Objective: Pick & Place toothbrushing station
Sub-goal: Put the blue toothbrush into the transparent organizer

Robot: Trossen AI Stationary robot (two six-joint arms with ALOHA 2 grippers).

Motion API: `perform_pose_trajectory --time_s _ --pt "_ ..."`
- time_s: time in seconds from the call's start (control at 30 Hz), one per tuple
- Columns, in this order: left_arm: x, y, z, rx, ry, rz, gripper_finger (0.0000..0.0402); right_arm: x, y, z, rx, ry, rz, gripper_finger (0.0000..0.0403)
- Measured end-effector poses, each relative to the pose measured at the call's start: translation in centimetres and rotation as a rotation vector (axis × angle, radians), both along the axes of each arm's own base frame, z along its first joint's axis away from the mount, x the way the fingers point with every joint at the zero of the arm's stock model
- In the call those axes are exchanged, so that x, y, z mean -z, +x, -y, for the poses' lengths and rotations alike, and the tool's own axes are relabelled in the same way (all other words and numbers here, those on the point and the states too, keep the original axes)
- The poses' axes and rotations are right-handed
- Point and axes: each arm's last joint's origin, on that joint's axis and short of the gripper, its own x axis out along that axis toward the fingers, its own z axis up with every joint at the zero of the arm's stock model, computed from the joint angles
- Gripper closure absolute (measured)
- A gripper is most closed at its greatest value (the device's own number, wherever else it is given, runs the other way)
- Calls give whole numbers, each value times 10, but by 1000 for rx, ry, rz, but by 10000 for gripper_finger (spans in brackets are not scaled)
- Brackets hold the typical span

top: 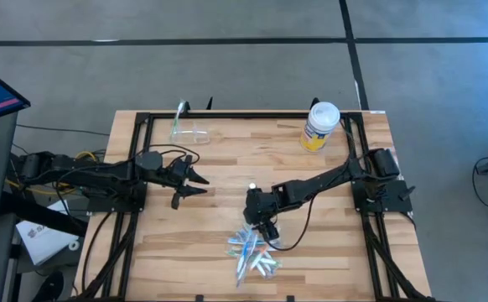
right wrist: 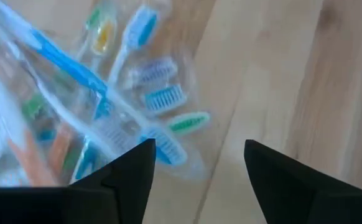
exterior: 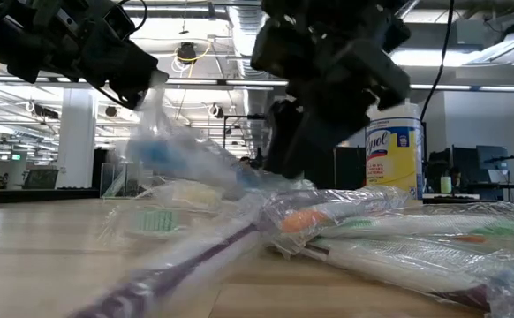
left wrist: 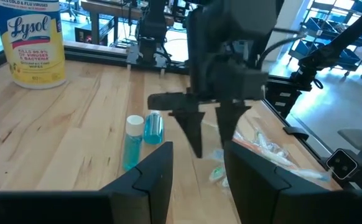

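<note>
A heap of toothbrushes (top: pixel 252 252) in clear wrappers lies near the table's front edge; their blue, green and orange heads (right wrist: pixel 106 99) fill the left half of the right wrist view. My right gripper (top: pixel 267 233) hangs open, pointing steeply down over the heap's far edge, with nothing between its fingers (right wrist: pixel 131 171). A tiny teal bottle (left wrist: pixel 131 142) and a small blue tube (left wrist: pixel 153 127) stand mid-table behind it. A clear plastic cup (top: pixel 192 132) sits at the far left, with one toothbrush (top: pixel 179 114) in it. My left gripper (top: pixel 195 183) waits open at mid-left.
A white-lidded jar with a yellow label (top: pixel 319 126) stands at the far right corner. Black frame rails (top: pixel 135 168) run along the table's left, right and far sides. Bare wood lies between the cup and the jar.
</note>
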Motion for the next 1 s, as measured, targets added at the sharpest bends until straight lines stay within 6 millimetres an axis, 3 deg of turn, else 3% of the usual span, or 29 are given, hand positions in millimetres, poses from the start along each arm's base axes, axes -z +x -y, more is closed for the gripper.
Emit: perform_pose_trajectory --time_s 0.43,1.0 --pt "0 0 0 0 0 0 266 -1 -4 -2 -44 52 -45 217" --pt "0 0 0 1 2 0 266 1 -9 -11 -63 54 -91 251"
